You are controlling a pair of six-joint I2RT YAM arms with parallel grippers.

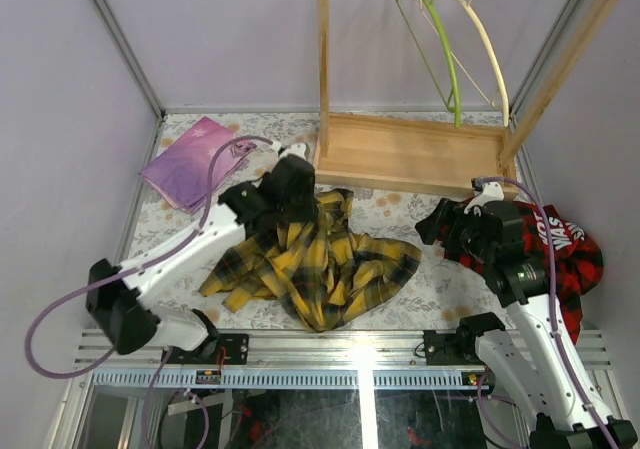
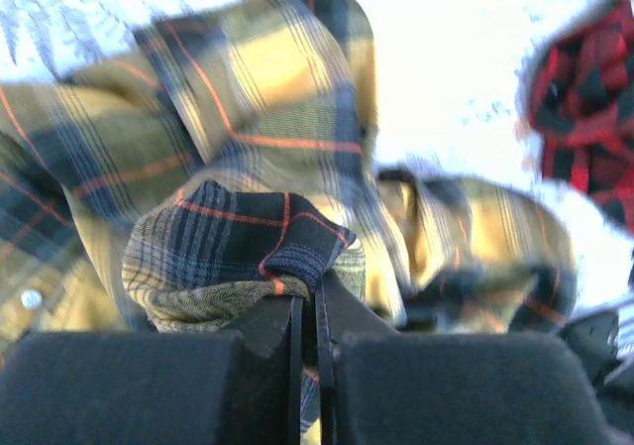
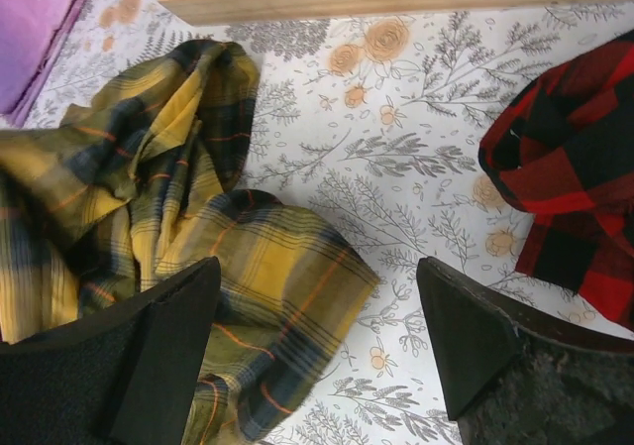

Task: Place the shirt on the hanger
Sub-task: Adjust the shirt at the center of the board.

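Floral-print tabletop (image 1: 400, 209), purple walls around. Shirt (image 1: 320, 264) lies crumpled at mid-table, toward the near edge. Left gripper (image 2: 309, 301) clenched on a bunched fold at the shirt's far-left part. Right gripper (image 3: 317, 296) jaws spread, nothing between them, over bare tabletop between shirt and red-and-black garment (image 1: 570, 254) at the right edge. Hanger (image 1: 445, 59) hangs on the wooden rack (image 1: 420, 154) at the far edge, beside a cream hanger (image 1: 490, 49). Purple pouch (image 1: 195, 161) at far-left corner.
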